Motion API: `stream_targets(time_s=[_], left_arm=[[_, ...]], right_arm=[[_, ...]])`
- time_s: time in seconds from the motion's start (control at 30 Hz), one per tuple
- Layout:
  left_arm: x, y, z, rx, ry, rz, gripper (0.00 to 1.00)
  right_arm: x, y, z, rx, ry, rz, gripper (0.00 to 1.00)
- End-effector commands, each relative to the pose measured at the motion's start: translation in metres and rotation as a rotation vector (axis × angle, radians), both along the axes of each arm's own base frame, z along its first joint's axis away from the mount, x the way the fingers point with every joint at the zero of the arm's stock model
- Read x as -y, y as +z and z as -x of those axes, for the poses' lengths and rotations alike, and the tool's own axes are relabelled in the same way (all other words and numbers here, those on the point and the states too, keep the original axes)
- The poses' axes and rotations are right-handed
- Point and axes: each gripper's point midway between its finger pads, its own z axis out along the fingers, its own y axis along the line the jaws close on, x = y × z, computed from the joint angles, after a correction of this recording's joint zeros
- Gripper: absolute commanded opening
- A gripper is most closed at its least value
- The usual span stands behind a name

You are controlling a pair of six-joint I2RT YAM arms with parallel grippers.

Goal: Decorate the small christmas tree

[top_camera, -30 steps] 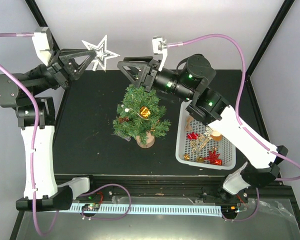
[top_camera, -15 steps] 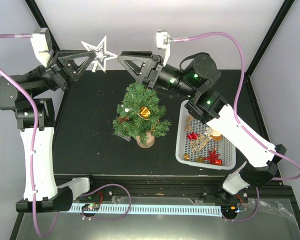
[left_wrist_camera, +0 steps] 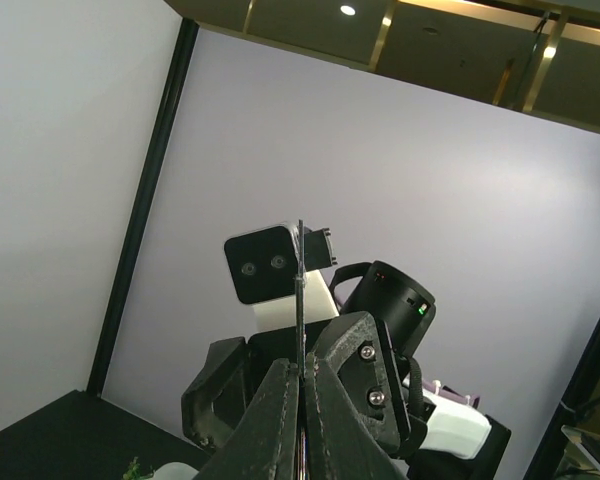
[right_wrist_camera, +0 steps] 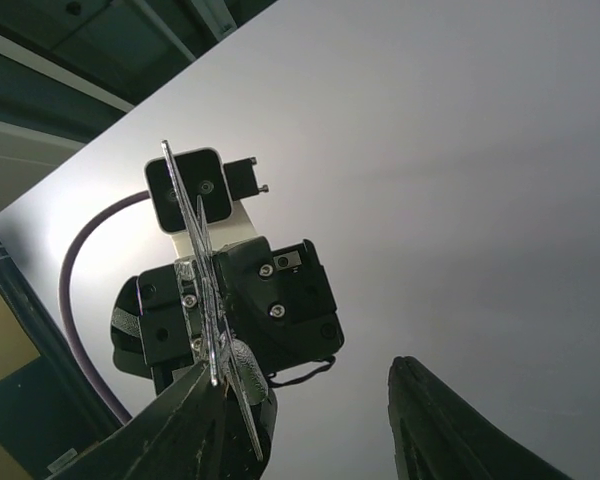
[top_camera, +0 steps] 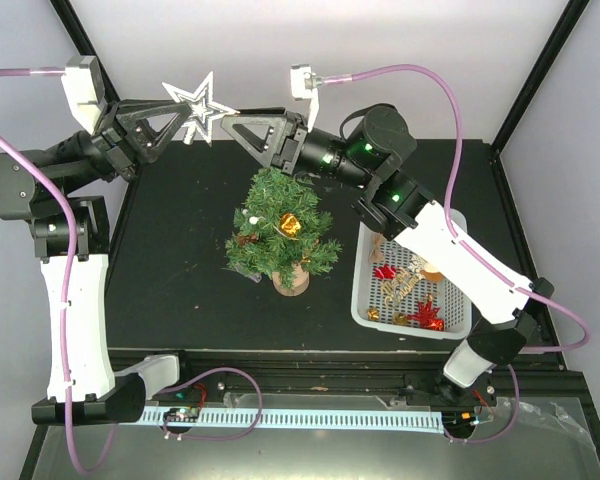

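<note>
The small christmas tree [top_camera: 280,228] stands mid-table on its wood disc [top_camera: 291,283], with a gold ornament and a white ball on it. My left gripper [top_camera: 186,117] is raised above the table's far left edge and shut on a silver star [top_camera: 203,102]. The star shows edge-on between the closed fingers in the left wrist view [left_wrist_camera: 300,290]. My right gripper [top_camera: 226,122] is open, level with the star, its tips just right of it. In the right wrist view the star [right_wrist_camera: 193,262] sits against my left finger [right_wrist_camera: 185,425], with the other finger [right_wrist_camera: 450,425] far apart.
A white basket [top_camera: 460,322] at the right holds several red and gold ornaments. The black frame posts rise at the back corners. The right arm reaches over the tree top.
The right gripper has edged slightly left beside the star. The left gripper and the star have not moved.
</note>
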Motion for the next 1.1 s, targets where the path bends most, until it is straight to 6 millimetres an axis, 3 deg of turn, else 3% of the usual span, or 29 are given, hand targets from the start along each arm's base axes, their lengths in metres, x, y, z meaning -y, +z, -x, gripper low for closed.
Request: stream_targets(time_s=[0.0, 0.33, 0.57, 0.73, 1.07], left_arm=[[-0.001, 0.002, 0.004, 0.01, 0.009, 0.01, 0.02], [-0.002, -0.007, -0.004, -0.024, 0.004, 0.011, 0.02], [-0.001, -0.007, -0.005, -0.029, 0.0, 0.012, 0.01], [0.0, -0.009, -0.007, -0.037, -0.008, 0.01, 0.01], [0.003, -0.014, -0.007, -0.048, -0.023, -0.003, 0.01]], right_arm=[[0.009, 0.023, 0.009, 0.042, 0.025, -0.058, 0.44], [0.009, 0.025, 0.009, 0.037, 0.039, -0.07, 0.42], [0.003, 0.025, 0.013, 0.037, 0.089, -0.073, 0.22], [0.001, 0.024, 0.013, 0.031, 0.104, -0.068, 0.19], [0.003, 0.023, 0.01, 0.025, 0.072, -0.06, 0.01]])
